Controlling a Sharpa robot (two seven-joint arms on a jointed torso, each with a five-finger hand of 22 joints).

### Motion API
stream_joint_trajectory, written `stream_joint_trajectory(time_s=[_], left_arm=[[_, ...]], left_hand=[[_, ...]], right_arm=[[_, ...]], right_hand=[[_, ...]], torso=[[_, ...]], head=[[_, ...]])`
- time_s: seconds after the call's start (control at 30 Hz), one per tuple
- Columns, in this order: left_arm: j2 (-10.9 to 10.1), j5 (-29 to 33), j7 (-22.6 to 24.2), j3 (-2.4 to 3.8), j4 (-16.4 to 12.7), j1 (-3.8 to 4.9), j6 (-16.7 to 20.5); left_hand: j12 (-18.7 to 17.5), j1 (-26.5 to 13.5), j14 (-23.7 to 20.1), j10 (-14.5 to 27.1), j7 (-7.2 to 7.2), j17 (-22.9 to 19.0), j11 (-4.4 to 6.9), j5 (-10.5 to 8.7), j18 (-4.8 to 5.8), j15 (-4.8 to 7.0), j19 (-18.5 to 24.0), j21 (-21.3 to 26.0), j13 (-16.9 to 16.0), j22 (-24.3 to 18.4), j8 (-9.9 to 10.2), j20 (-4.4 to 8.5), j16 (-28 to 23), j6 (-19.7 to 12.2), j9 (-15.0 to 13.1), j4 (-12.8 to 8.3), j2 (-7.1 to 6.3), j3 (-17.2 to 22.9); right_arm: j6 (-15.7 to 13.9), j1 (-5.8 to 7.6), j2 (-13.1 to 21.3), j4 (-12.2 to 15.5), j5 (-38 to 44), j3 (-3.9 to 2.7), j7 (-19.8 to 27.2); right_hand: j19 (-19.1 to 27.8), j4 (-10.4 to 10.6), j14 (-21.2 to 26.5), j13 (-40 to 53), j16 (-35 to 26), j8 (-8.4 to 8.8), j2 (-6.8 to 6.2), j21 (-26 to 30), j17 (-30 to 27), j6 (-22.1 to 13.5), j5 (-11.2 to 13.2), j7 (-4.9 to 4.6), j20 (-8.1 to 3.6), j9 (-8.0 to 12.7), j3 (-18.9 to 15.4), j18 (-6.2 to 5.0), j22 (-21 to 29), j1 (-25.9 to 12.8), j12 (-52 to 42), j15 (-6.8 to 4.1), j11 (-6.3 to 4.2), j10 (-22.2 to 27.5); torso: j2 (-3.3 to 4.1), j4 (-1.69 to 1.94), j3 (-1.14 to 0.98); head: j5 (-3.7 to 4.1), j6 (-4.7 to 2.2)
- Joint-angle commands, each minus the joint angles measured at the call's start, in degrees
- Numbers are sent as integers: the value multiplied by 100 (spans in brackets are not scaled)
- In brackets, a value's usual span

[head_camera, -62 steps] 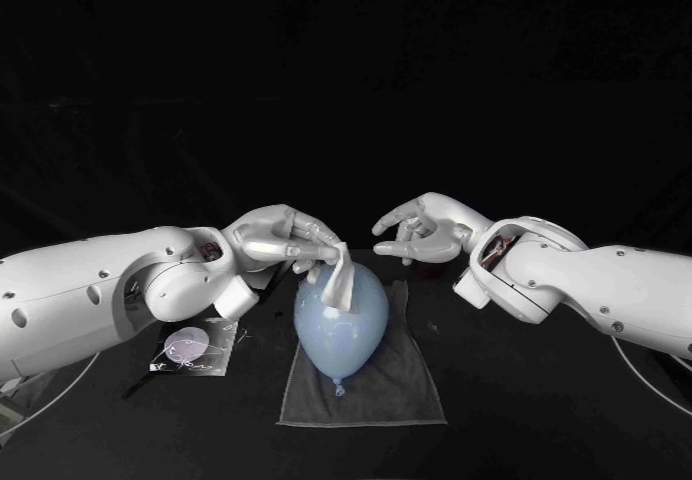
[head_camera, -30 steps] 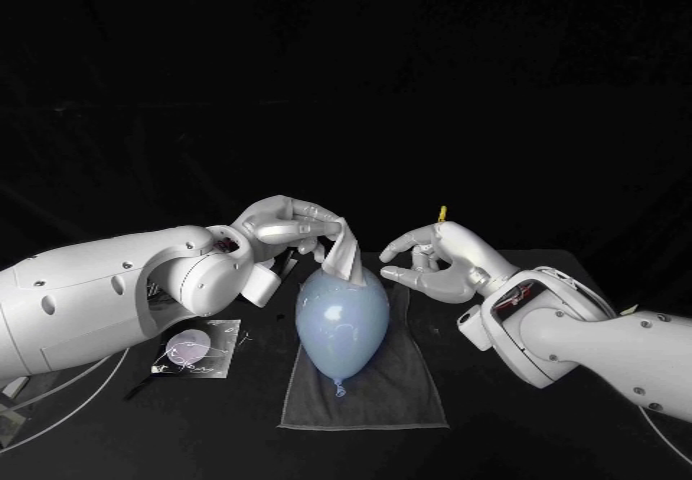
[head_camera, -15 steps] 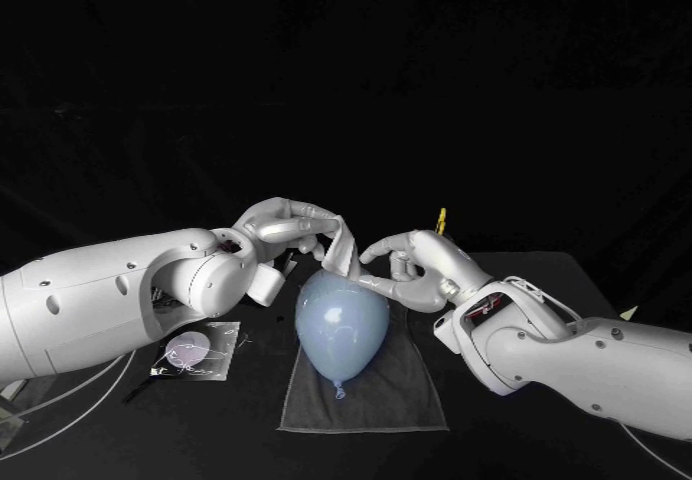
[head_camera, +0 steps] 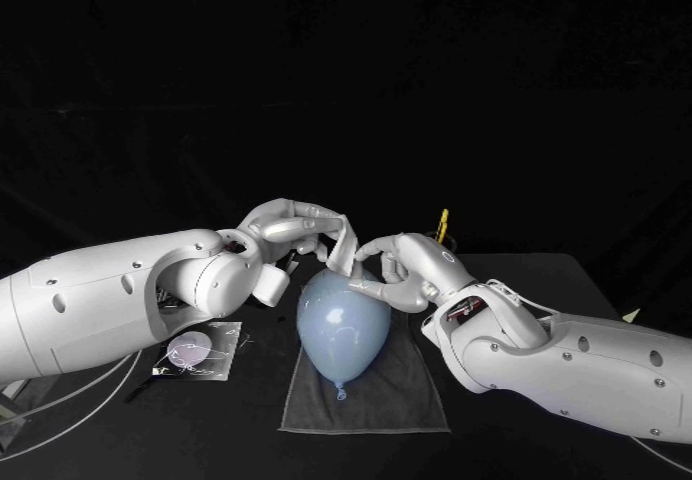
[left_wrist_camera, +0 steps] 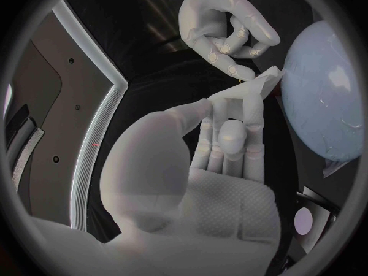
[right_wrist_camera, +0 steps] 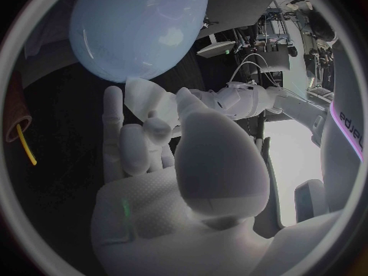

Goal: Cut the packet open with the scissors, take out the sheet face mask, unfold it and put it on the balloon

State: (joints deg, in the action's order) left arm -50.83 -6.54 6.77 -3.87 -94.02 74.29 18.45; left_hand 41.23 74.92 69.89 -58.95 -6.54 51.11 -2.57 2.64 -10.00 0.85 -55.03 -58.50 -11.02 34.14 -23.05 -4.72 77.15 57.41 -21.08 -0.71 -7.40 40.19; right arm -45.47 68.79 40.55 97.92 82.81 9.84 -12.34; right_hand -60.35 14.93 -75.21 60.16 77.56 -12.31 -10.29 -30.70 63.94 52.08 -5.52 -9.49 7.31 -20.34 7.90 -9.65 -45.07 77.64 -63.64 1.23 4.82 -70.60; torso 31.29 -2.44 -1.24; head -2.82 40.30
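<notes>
Above the black worktop (head_camera: 216, 420), the left robot hand (head_camera: 289, 228) pinches the folded white sheet mask (head_camera: 343, 245) just over the pale blue balloon (head_camera: 343, 318). The right robot hand (head_camera: 397, 272) curls at its lower edge, grip unclear. It should probably pinch one layer, then part slowly.

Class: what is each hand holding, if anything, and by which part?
The left hand pinches the folded sheet mask by its upper end. The right hand is at its lower end; whether it grips it cannot be told.
</notes>
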Motion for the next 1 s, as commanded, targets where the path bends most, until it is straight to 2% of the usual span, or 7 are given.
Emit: stream_joint_trajectory(time_s=[0.03, 0.3, 0.37, 0.43, 0.8, 1.0], left_arm=[[4, 60, 22, 6, -23, 7, -19], [-9, 61, -1, 6, -24, 8, -77], [-8, 61, -2, 6, -24, 8, -96], [-6, 54, -6, 6, -24, 8, -114], [-3, 36, -12, 6, -21, 8, -212], [9, 35, -19, 6, -27, 8, -270]], left_hand=[[-68, -86, 76, -85, 24, 48, 11, 22, -62, 5, -63, 30, 40, -19, 9, -3, 36, -35, -932, -4, 7, 39], [-159, -109, 84, -152, 28, 2, 15, 21, -60, 12, -95, 52, 91, -43, 22, 7, 4, -45, -982, -12, 13, 48], [-297, -135, 94, -311, 37, -40, 29, 21, -60, 23, -127, 85, 160, -75, 54, 18, -41, -94, -1042, -4, 53, 64], [-472, -155, 102, -429, 39, -70, 30, 20, -58, 28, -152, 115, 235, -104, 67, 25, -77, -116, -1106, 0, 73, 68], [-1233, -237, 104, -824, -2, -199, -9, 17, -55, -1, -241, 248, 510, -222, 145, 6, -215, -261, -1339, 112, 253, 100], [-1689, -263, 124, -1122, -7, -227, -9, 18, -55, 1, -295, 313, 649, -282, 144, 8, -271, -296, -1478, 148, 269, 93]], right_arm=[[-461, -6, -23, -14, 390, -10, -329], [-716, -10, -73, -8, 170, -20, -91], [-756, -10, -82, -8, 96, -24, -17], [-778, -10, -85, -6, 56, -28, 22], [-679, -10, -120, -21, -9, -46, 72], [-566, -9, -184, -99, -14, -48, 29]], right_hand=[[-46, 59, -84, 87, 80, -87, 130, -1, 101, 78, -7, 53, 3, -4, -22, -82, -12, 141, -129, -26, -43, -81], [-172, 142, -301, 313, 231, -183, 383, -74, 326, 248, 25, 122, -62, 14, 49, -86, -60, 309, -403, -96, -116, -351], [-195, 149, -353, 362, 266, -191, 492, -92, 384, 291, 124, 138, -79, 34, 110, -84, -76, 337, -458, -112, -131, -409], [-206, 150, -382, 408, 287, -195, 540, -100, 422, 315, 146, 147, -86, 42, 141, -84, -83, 345, -503, -119, -139, -451], [-222, 127, -417, 472, 312, -206, 549, -115, 465, 360, 159, 167, -98, 54, 174, -84, -96, 382, -564, -133, -157, -506], [-219, 132, -401, 441, 298, -203, 521, -116, 431, 365, 191, 164, -102, 63, 164, -82, -100, 372, -539, -135, -156, -488]], torso=[[8, 6, -8], [5, -2, -4], [7, -2, -8], [6, -4, -8], [-2, -2, -3], [-4, 1, 1]], head=[[-10, -9], [-2, 8], [-3, 15], [2, 21], [31, 35], [47, 30]])
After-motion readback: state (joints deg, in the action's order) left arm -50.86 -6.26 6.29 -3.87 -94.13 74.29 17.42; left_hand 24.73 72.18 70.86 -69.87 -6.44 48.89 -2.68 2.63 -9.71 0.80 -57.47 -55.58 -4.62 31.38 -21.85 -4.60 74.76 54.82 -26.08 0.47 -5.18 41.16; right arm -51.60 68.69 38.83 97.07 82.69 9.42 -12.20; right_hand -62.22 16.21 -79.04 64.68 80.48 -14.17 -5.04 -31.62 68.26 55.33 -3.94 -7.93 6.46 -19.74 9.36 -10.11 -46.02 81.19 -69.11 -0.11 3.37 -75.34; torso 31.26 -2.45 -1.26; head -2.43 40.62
